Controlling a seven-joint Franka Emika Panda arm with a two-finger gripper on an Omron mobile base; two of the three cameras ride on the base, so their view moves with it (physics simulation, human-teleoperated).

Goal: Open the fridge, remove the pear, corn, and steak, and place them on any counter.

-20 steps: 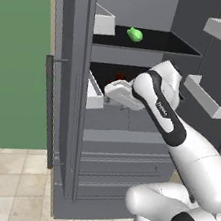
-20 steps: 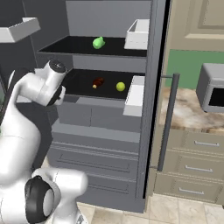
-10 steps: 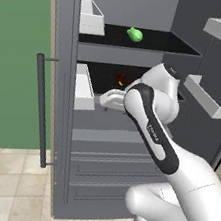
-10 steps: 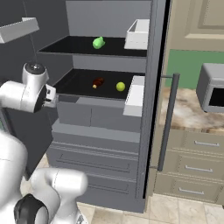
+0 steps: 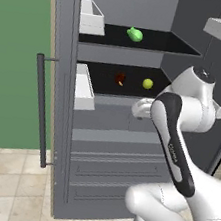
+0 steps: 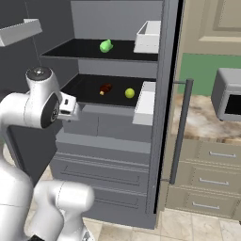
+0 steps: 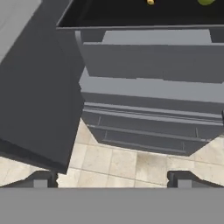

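Observation:
The fridge [image 5: 107, 147] stands with both doors swung wide. Its upper shelf holds the bright green corn [image 5: 134, 34] [image 6: 106, 45]. On the shelf below, the dark red steak [image 5: 120, 78] [image 6: 106, 88] lies left of the round yellow-green pear [image 5: 147, 83] [image 6: 129, 93]. My gripper [image 5: 138, 108] [image 6: 74, 108] hangs in front of that lower shelf's front edge, a little below the pear and clear of it. It points down at the fridge drawers [image 7: 153, 87] and the floor. The gripper [image 7: 112, 179] is open and empty, fingertips [image 7: 41, 179] wide apart.
The left door's bar handle [image 5: 42, 107] and white door bins [image 5: 83, 85] stand out to the left. The right door's handle [image 6: 181, 127] sits beside the marbled counter [image 6: 202, 120], which carries a microwave [image 6: 228, 96]. Beige tiled floor [image 7: 131, 164] lies below.
The left door has swung wider open. My hand has let go of the door bin and drawn back, now in front of the lower shelf.

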